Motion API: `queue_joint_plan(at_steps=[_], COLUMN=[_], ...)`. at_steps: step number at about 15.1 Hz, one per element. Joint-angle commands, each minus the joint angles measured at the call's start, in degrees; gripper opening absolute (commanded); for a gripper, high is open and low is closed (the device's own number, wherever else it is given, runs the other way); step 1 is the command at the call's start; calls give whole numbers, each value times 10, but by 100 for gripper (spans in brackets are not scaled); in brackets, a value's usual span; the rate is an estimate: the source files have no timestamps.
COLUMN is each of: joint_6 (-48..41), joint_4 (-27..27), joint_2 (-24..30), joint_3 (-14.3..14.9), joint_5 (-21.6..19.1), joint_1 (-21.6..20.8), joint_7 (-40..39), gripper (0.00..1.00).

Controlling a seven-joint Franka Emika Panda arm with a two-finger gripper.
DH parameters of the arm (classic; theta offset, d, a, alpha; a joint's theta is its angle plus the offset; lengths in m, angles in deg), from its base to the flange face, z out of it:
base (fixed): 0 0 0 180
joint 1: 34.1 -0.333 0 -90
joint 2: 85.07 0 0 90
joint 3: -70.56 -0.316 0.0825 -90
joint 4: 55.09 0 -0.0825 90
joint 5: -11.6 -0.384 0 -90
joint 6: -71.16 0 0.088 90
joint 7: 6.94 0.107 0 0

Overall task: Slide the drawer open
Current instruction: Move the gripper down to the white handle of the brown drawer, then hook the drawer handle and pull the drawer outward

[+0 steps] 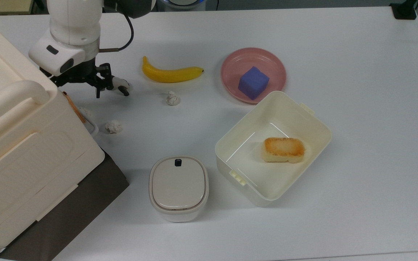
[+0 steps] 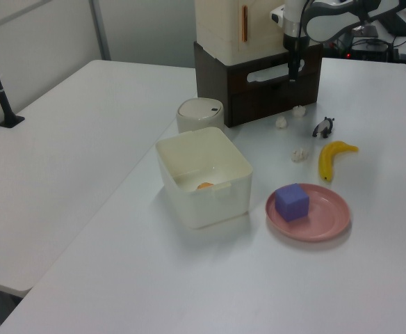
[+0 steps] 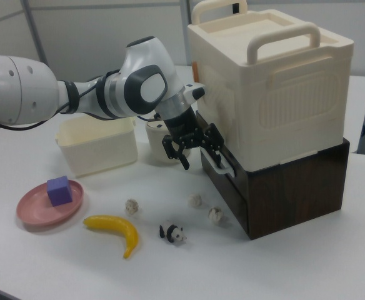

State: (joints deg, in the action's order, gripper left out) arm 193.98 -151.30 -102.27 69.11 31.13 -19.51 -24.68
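In the top view, the black two-finger gripper (image 1: 82, 85) hangs near the far left corner of the white table (image 1: 357, 108), just beside the large cream plastic box with a rounded handle (image 1: 20, 145). Its fingers stand apart, moderately wide, with nothing between them. The box sits on a dark brown wooden cabinet (image 1: 82, 210). The drawer is mostly hidden under the box here; part of its white loop handle (image 1: 92, 127) peeps out at the box's edge. A small panda figurine (image 1: 120, 86) stands just beside the gripper. A yellow banana (image 1: 171, 73) lies toward the far edge, with two crumpled white paper balls (image 1: 172, 98) (image 1: 113, 126) nearer. A pink round plate (image 1: 230, 70) carries a purple cube (image 1: 253, 82). A cream open rectangular container (image 1: 318, 119) holds a browned piece of bread (image 1: 283, 149). A small cream lidded bin (image 1: 178, 186) stands toward the near edge.

In the left view, the shallow wooden drawer with a dark brown front (image 2: 276, 73) sits in the top of the cabinet at the table's far edge, pushed in, and the gripper (image 2: 293, 68) hangs in front of the handle's right end.

In the right view, the gripper (image 3: 195, 150) is splayed open just at the drawer's white handle (image 3: 219, 164), with one finger (image 3: 217, 147) close above it; whether it touches, I cannot tell.
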Motion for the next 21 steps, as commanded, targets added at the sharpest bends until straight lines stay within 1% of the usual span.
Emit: queue_joint_plan(at_steps=[1, 6, 11, 14, 17, 21], joint_6=[13, 13, 13, 8, 0, -19], joint_4=[-3, -3, -6, -6, -19, -18], joint_2=[-2, -10, -15, -15, -12, -1], joint_3=[3, 2, 0, -10, -33, -37], joint_5=[15, 24, 25, 23, 22, 17], joint_1=[-5, -5, -6, -6, -6, -6], joint_7=[17, 17, 17, 24, 62, 68], gripper=[100, 100, 100, 100, 100, 100])
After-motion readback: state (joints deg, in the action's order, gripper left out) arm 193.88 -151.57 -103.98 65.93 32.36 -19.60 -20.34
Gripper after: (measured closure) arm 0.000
